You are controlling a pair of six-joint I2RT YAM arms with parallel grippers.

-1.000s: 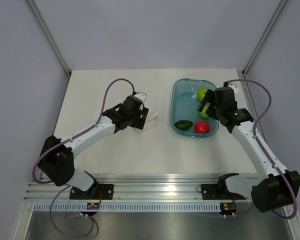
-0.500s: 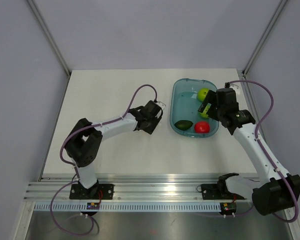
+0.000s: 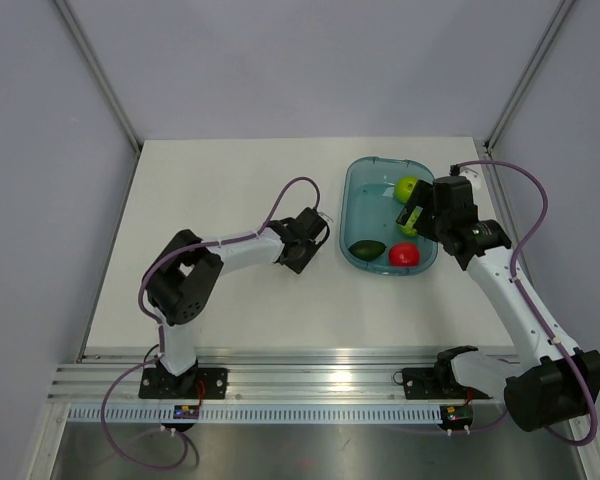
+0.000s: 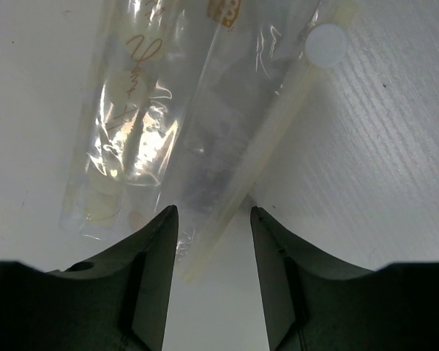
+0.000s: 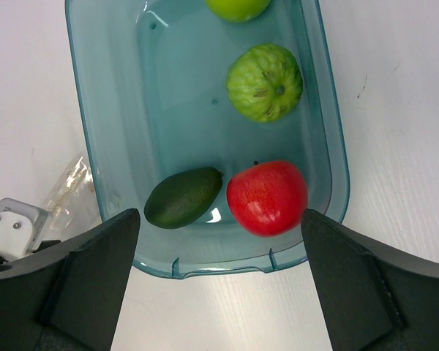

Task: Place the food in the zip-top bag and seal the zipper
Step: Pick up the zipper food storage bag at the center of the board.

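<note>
The left gripper (image 3: 310,232) reaches low over the table's middle. Its dark fingers (image 4: 157,245) stand part-way apart, straddling the near edge of the zip-top bag (image 4: 154,124). I cannot tell whether either pad touches the plastic. The bag lies flat on the table just left of the tray (image 3: 347,200). From above the gripper covers nearly all of it. It is thin, clear and crinkly, with glare streaks and faint orange print. The zipper (image 4: 271,139) is a pale, stiff strip running diagonally, its lower end lying in the gap between the fingers.

The tray is a translucent teal tub with rounded corners and a glossy floor. The food (image 5: 183,197), a dark green, matte oval, rests at its near end and touches the smooth red round item (image 5: 267,197) on its right. Farther back sit a bumpy light green fruit (image 5: 265,82) and a bright green apple (image 3: 408,186) (cut off at the frame edge in the right wrist view).

The right gripper (image 5: 219,212) hangs above the tray with its jaws spread wide and nothing between them.

The table (image 3: 210,180) is matte white with a faint grain. Pale grey walls with metal corner struts close it in, and an aluminium rail (image 3: 310,385) runs along the near edge.
</note>
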